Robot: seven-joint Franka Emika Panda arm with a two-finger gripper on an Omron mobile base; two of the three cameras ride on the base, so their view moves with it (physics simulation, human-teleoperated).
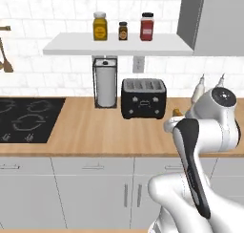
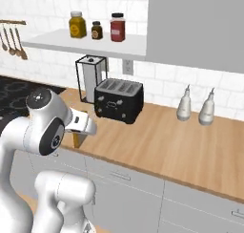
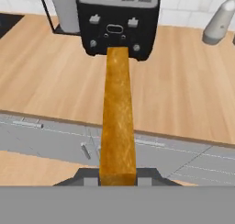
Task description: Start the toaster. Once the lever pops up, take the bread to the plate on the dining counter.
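The bread (image 3: 118, 122) is sitting clamped edge-on between the closed fingers (image 3: 143, 176) of the gripper (image 3: 118, 177), its golden crust edge running straight out from the hand toward the toaster (image 3: 118, 23). In the right base view the slice (image 2: 79, 136) is hanging below the hand, over the front edge of the wall counter (image 2: 157, 141), well clear of the toaster (image 2: 119, 100) behind it.

Judging by this, the toasting is probably done and the carry to the plate is the step in hand. Doing it well is likely to mean keeping the pinch steady while the arm and base are turning away, since a thin slice held by one end could pivot or slip. Lifting it a little clear of the counter edge before swinging would lessen the chance of a knock.

Farther off, the paper-towel holder (image 1: 105, 82) is standing just left of the toaster (image 1: 143, 98), and two pale bottles (image 2: 195, 107) are standing to its right near the wall.
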